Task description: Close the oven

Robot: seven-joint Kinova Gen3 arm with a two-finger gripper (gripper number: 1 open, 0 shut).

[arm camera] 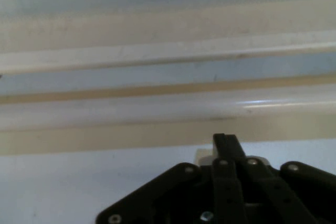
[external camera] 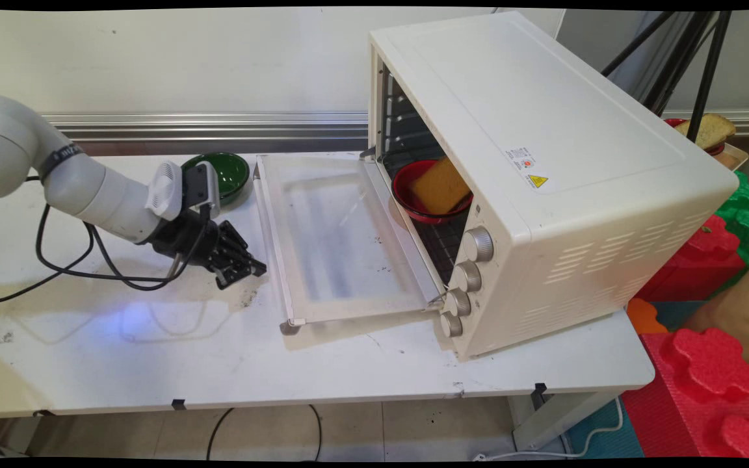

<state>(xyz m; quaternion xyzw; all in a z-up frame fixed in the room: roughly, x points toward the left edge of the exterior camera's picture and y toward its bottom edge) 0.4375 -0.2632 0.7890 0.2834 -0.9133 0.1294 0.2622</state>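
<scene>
Just left of the lowered oven door (external camera: 342, 240), low over the white surface (external camera: 153, 351), the gripper (external camera: 248, 268) hangs with its fingers drawn together and nothing between them; the hand view shows the door's pale front edge close ahead, fingertips meeting in front of it. That door lies flat and open, hinged to the cream toaster oven (external camera: 543, 175); by the look of it, it is stiff, glazed and smooth, so a pinch on its face would likely slip, and the outer rim or handle edge nearest the gripper seems the surest hold. Inside the oven, on the wire rack, sits a red bowl (external camera: 413, 195) with a slice of bread in it; a green bowl (external camera: 228, 174) stands behind the wrist, near the wall.
</scene>
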